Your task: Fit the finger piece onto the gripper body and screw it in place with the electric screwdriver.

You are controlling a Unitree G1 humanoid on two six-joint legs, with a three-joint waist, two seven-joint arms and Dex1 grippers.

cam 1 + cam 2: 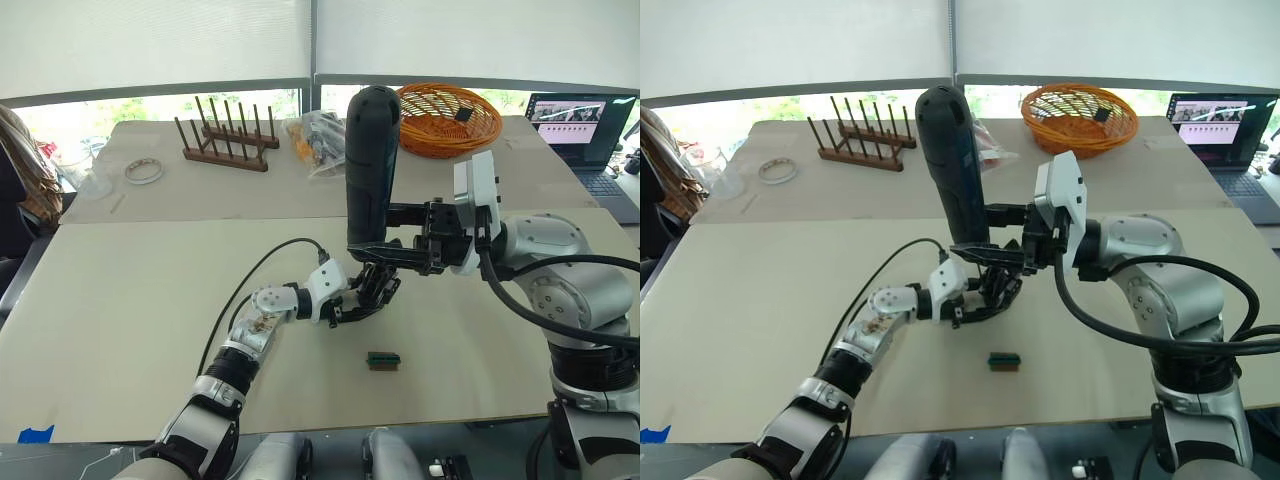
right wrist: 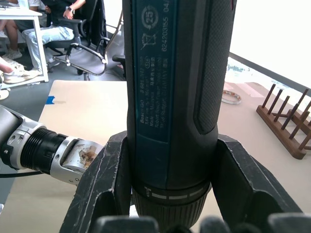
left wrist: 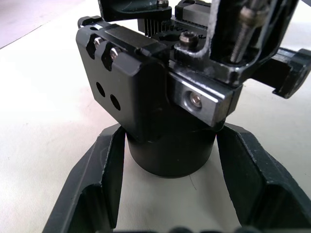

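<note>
**Driver upright over a clamped body**

Beige bench [image 1: 150,300] under bright windows carries the work. The left gripper [image 3: 165,160] has its fingers closed on the round base of the chunky black metal-and-plastic gripper body [image 3: 160,97], which stands between them. The right gripper [image 2: 167,194] clamps the thick black cylindrical electric screwdriver [image 1: 368,170] low on its handle, just above the body. The driver looks top-heavy and rigid; its textured handle suits a firm low hold.
</note>
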